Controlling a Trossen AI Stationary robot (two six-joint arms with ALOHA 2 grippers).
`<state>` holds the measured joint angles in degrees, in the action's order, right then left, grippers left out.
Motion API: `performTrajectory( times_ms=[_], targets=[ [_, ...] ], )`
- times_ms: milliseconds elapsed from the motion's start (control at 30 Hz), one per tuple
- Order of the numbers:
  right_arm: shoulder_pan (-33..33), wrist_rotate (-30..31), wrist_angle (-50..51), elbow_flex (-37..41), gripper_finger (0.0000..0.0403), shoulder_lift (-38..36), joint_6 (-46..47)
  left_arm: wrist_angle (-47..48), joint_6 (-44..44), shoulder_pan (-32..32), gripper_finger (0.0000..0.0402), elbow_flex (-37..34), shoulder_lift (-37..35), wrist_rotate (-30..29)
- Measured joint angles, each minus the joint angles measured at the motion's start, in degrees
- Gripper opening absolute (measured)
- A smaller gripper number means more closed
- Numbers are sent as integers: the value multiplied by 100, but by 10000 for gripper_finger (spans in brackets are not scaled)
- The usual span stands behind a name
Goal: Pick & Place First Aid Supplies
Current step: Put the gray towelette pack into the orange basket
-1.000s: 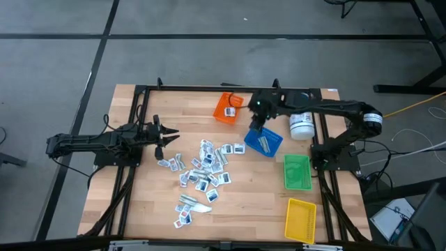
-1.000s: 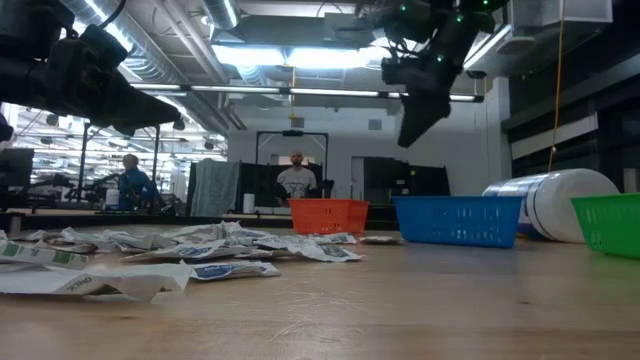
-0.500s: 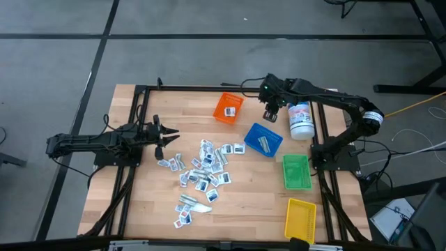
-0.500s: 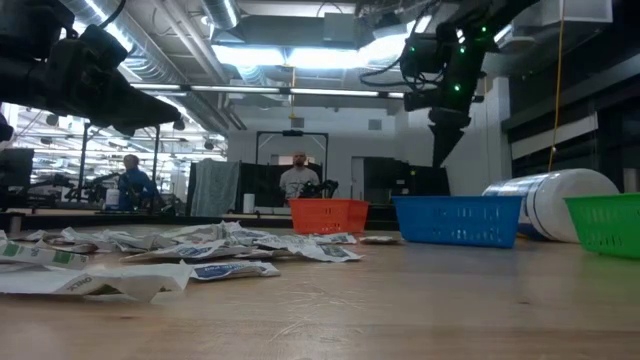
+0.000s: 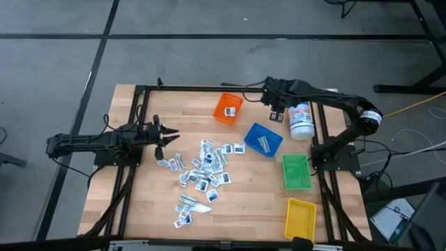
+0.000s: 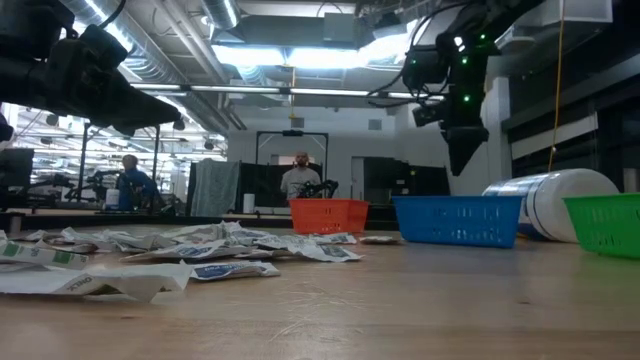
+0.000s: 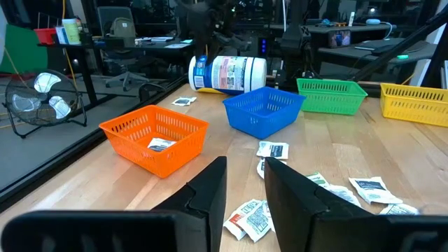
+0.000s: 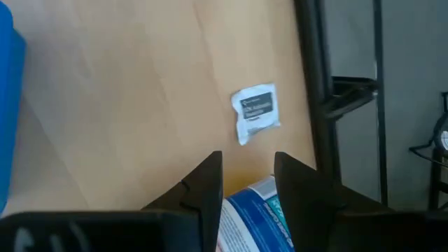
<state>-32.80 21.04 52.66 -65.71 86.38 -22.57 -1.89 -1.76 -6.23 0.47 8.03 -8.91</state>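
Note:
The first aid supplies [image 5: 203, 167] lie as a loose heap of small white packets on the wooden table's middle. One packet [image 5: 231, 110] lies in the orange bin [image 5: 223, 115], a few in the blue bin [image 5: 254, 132]. A lone packet [image 8: 255, 112] lies flat on the wood near the far edge. My right gripper [image 5: 277, 114] hangs open and empty above the table between the blue bin and the white canister [image 5: 301, 121], pointing steeply down [image 8: 246, 164]. My left gripper [image 5: 166, 136] waits open at the table's left, pointing level across the table [image 7: 245, 164].
The canister [image 7: 227, 73] lies on its side at the far right, its blue label just beyond my right fingers [image 8: 248, 203]. A green bin [image 5: 297, 171] and a yellow bin [image 5: 301, 219] stand along the right edge. Black frame rails [image 5: 209, 88] run along the table's far and side edges.
My right gripper has swung from above the blue bin toward the table's far right, to beside the canister, sinking a little and rolling about its own axis. Its fingers stay open. The packets and bins lie as before.

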Motion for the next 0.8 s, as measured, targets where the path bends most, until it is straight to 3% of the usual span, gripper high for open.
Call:
performTrajectory(
  times_ms=[267, 500, 800],
  targets=[
    [1, 56, 62, -2, 129, 681, -517, -2, -2, -1, 94, 0, 1, 0],
    [0, 739, 75, -2, 129, 1234, -1160, 0, -2, 1, 93, 0, 1, 0],
    [-273, 532, -124, -81, 129, 1372, -1366, 0, 0, 0, 95, 0, -1, 0]
  ],
)
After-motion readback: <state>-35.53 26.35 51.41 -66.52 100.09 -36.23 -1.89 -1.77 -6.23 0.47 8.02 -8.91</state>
